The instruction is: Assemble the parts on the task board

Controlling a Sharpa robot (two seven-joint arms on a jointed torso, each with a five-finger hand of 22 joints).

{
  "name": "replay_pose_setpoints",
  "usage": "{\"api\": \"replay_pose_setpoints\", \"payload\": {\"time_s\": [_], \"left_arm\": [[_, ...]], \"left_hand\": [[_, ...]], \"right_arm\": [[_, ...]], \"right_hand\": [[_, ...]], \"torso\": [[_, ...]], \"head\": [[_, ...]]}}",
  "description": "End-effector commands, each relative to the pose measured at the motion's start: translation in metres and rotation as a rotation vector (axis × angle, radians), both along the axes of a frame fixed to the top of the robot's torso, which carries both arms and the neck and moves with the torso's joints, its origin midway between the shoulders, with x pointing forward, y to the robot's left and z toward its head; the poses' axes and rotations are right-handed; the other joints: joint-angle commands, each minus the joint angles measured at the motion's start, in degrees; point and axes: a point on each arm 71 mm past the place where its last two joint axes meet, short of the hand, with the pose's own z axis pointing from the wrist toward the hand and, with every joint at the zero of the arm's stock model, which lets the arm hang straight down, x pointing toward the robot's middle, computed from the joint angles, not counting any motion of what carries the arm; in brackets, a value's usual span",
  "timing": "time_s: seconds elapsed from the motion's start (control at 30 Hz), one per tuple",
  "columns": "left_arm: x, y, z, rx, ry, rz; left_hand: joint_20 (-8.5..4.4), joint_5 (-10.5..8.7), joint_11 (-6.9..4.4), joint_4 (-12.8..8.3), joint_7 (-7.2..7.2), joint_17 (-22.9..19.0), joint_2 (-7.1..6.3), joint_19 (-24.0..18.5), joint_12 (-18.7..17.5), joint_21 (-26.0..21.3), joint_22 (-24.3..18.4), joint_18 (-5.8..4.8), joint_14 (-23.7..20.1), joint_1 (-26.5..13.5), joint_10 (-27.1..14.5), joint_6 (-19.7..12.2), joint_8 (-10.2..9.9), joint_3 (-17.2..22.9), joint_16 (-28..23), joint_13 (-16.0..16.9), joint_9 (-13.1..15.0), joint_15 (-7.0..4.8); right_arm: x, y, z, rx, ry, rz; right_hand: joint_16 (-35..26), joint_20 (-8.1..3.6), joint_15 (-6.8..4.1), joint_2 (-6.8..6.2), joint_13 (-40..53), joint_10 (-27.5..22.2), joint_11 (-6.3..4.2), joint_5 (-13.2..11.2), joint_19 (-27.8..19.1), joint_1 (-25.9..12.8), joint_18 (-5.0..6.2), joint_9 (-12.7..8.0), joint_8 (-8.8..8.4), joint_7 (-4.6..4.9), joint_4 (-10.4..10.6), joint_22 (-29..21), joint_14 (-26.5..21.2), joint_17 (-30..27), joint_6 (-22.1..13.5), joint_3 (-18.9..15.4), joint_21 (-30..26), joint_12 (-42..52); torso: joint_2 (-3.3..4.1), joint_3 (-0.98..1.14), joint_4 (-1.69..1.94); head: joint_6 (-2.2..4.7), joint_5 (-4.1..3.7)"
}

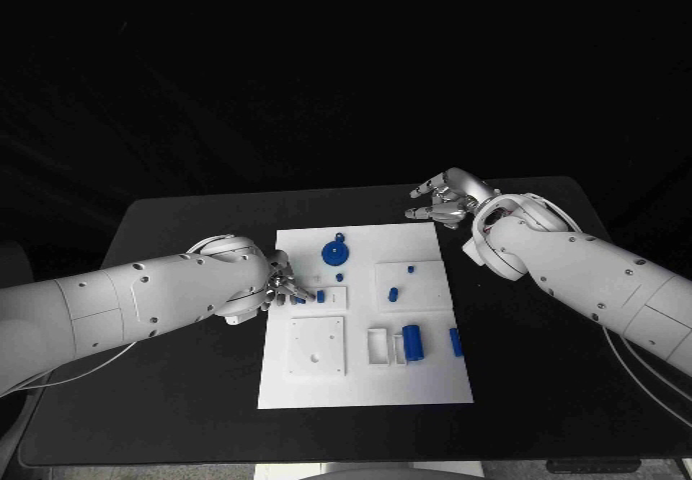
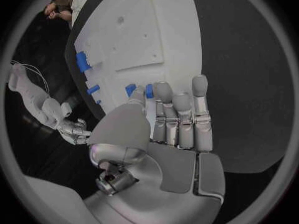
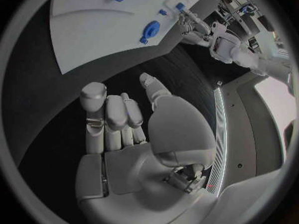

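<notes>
Lies mid-table, white task board (image 1: 364,390) studded with small blue parts (image 1: 413,342), no legible markings; left hand (image 1: 274,285) fingers touching one part at its edge, right hand (image 1: 444,197) empty, loosely curled beyond.

Bare table (image 1: 188,225) flanks the task board (image 1: 361,390); blue parts (image 1: 413,342) crowd it.

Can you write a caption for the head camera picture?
Left hand reaches the blue parts on the white task board; right hand hovers beyond it.
</notes>
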Motion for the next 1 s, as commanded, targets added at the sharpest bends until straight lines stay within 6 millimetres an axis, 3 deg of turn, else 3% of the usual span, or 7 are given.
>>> {"api": "replay_pose_setpoints", "payload": {"time_s": [0.03, 0.1, 0.23, 0.63, 0.83, 1.0], "left_arm": [[-0.0026, -0.0003, -0.0047, 0.014, 0.025, -0.004], [-0.0026, -0.0003, -0.0047, 0.013, 0.025, -0.003], [-0.0022, 0.0001, -0.0045, 0.011, 0.021, 0.0], [-0.0017, -0.0024, -0.0036, 0.001, 0.006, 0.002], [-0.0024, -0.0025, -0.0033, -0.002, 0.004, 0.003], [-0.0027, -0.0025, -0.0032, -0.002, 0.004, 0.003]], "left_hand": [[0.25, -1.06, 0.12, 0.87, 0.23, -0.08, -1.23, 0.24, -0.07, -0.36, 1.04, 0.21, 0.1, -0.92, -0.27, -0.06, -0.17, 1.31, -0.25, -0.08, 0.07, 0.35], [0.26, -1.68, 0.12, 2.1, 0.26, -0.11, -2.5, 0.26, -0.06, -0.36, 1.06, 0.23, 0.11, -1.4, -0.27, -0.06, -0.15, 2.94, -0.25, -0.11, 0.06, 0.35], [0.26, -1.96, 0.11, 3.25, 0.26, -0.12, -2.98, 0.27, -0.04, -0.39, 1.03, 0.24, 0.1, -1.84, -0.29, -0.06, -0.13, 3.58, -0.24, -0.12, 0.05, 0.34], [0.23, -1.82, 0.06, 3.13, 0.22, -0.12, -2.45, 0.36, -0.05, -0.34, 1.04, 0.23, 0.2, -1.7, -0.22, -0.05, -0.04, 3.42, -0.19, -0.14, 0.11, 0.31], [0.21, -1.37, 0.05, 2.29, 0.22, -0.14, -1.52, 0.38, -0.06, -0.34, 1.04, 0.23, 0.24, -1.48, -0.19, -0.09, 0.0, 2.78, -0.18, -0.14, 0.13, 0.29], [0.18, -0.98, 0.01, 0.82, 0.18, -0.15, 0.75, 0.4, -0.08, -0.31, 1.05, 0.21, 0.26, -1.08, -0.15, -0.15, 0.07, 1.43, -0.19, -0.15, 0.18, 0.26]], "right_arm": [[-0.0004, 0.001, 0.0002, -0.005, -0.004, 0.009], [-0.0004, 0.001, 0.0002, -0.005, -0.004, 0.01], [-0.0003, 0.0012, 0.0001, -0.005, -0.004, 0.01], [-0.0002, 0.0019, -0.0002, -0.005, -0.003, 0.011], [-0.0002, 0.0022, -0.0004, -0.005, -0.002, 0.011], [-0.0002, 0.0026, -0.0005, -0.004, -0.002, 0.012]], "right_hand": [[-0.23, 0.09, -0.21, -0.02, 0.39, -0.15, -0.14, 0.21, 1.66, -0.41, 1.02, 0.09, -0.13, -0.11, 0.38, 5.0, 0.03, -0.07, 0.37, -0.06, -0.21, -0.24], [-0.23, 0.09, -0.21, -0.02, 0.39, -0.15, -0.14, 0.21, 1.66, -0.41, 1.02, 0.09, -0.13, -0.11, 0.38, 5.0, 0.03, -0.07, 0.37, -0.06, -0.21, -0.24], [-0.23, 0.09, -0.21, -0.02, 0.39, -0.15, -0.14, 0.21, 1.66, -0.41, 1.02, 0.09, -0.13, -0.11, 0.38, 5.0, 0.03, -0.07, 0.37, -0.06, -0.21, -0.24], [-0.22, 0.08, -0.22, 0.01, 0.44, -0.06, -0.15, 0.26, 1.7, -0.3, 1.02, 0.09, -0.12, -0.11, 0.5, 5.0, 0.06, -0.07, 0.33, -0.12, -0.22, -0.14], [-0.22, 0.08, -0.22, 0.01, 0.44, -0.06, -0.15, 0.26, 1.7, -0.3, 1.02, 0.09, -0.12, -0.11, 0.5, 5.0, 0.06, -0.07, 0.33, -0.12, -0.22, -0.14], [-0.15, 0.07, -0.22, 0.05, 0.47, -0.02, -0.16, 0.29, 1.73, -0.3, 1.01, 0.1, -0.1, -0.12, 0.42, 5.02, 0.09, -0.02, 0.52, -0.04, -0.14, -0.1]], "torso": [[0.0, -0.02, 0.01], [0.0, -0.01, 0.01], [0.0, -0.01, -0.01], [0.0, -0.01, -0.05], [-0.03, 0.01, 0.03], [-0.01, -0.04, -0.02]], "head": [[-0.05, -0.01], [-0.04, -0.01], [-0.03, -0.02], [-0.13, -0.05], [-0.17, -0.1], [-0.15, -0.1]]}}
